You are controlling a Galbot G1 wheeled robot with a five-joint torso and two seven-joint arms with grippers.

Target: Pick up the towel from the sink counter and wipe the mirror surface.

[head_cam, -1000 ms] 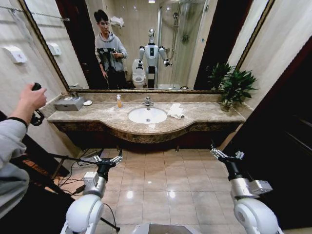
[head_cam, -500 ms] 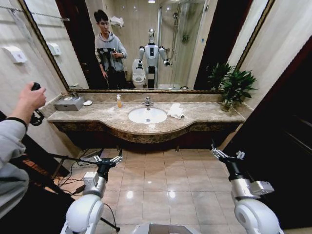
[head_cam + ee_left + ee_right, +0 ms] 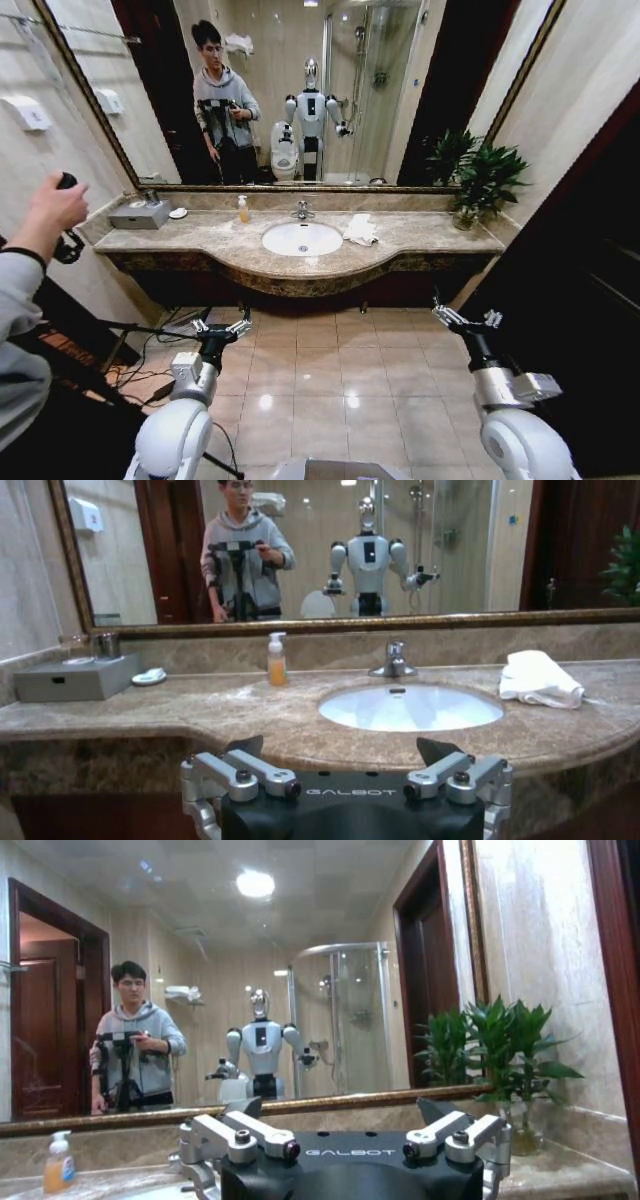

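Note:
A crumpled white towel [image 3: 360, 229] [image 3: 540, 679] lies on the brown marble sink counter [image 3: 210, 240] [image 3: 230, 712], just right of the white basin [image 3: 301, 238]. The big framed mirror surface [image 3: 400, 90] [image 3: 450, 547] [image 3: 300, 990] rises behind the counter and reflects the robot and a person. Both arms hang low over the tiled floor, well short of the counter. My left gripper [image 3: 221, 327] [image 3: 340, 757] is open and holds nothing. My right gripper [image 3: 465, 316] [image 3: 340, 1114] is open too, off to the right of the towel.
On the counter stand a chrome faucet [image 3: 303, 209], an orange soap bottle [image 3: 244, 208], a grey box [image 3: 140, 213] at the left end and a potted plant [image 3: 485, 180] at the right end. Cables [image 3: 150, 345] lie on the floor at left. A person's arm [image 3: 40, 220] reaches in from the left. A dark wall [image 3: 590, 250] closes the right side.
The whole head view has shifted slightly, so the camera moved. Both arms keep the same pose with open fingers. The towel lies where it was.

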